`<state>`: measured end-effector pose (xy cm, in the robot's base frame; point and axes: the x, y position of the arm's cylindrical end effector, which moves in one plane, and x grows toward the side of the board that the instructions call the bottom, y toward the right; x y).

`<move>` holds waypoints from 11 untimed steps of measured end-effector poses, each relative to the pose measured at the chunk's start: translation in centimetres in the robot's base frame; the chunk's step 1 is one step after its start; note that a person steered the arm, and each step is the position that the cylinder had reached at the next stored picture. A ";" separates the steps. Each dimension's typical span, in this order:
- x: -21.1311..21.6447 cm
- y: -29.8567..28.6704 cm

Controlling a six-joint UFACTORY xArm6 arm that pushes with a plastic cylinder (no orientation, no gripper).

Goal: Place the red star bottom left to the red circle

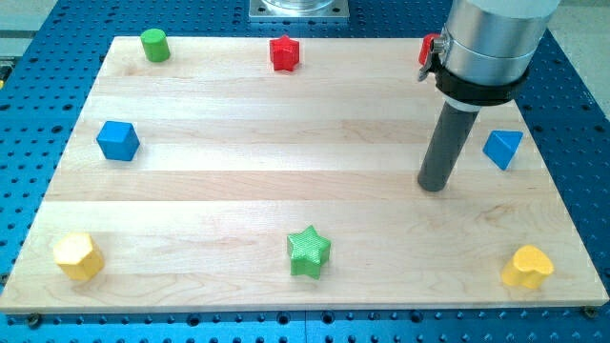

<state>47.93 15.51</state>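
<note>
The red star [284, 52] lies near the top edge of the wooden board, at the middle. The red circle [428, 48] is at the top right, mostly hidden behind the arm's grey body, with only a red sliver showing. My tip [435, 187] rests on the board at the right, well below the red circle and far to the right of and below the red star. It touches no block. The blue triangle [502, 148] is the nearest block, to the right of the tip.
A green cylinder [154, 44] stands at the top left. A blue cube [118, 140] is at the left. A yellow hexagon [76, 255] is at the bottom left, a green star [308, 252] at the bottom middle, a yellow heart [528, 268] at the bottom right.
</note>
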 end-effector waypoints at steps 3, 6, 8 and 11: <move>-0.7 -8.8; -22.6 -29.4; -24.8 -14.4; -27.3 -9.8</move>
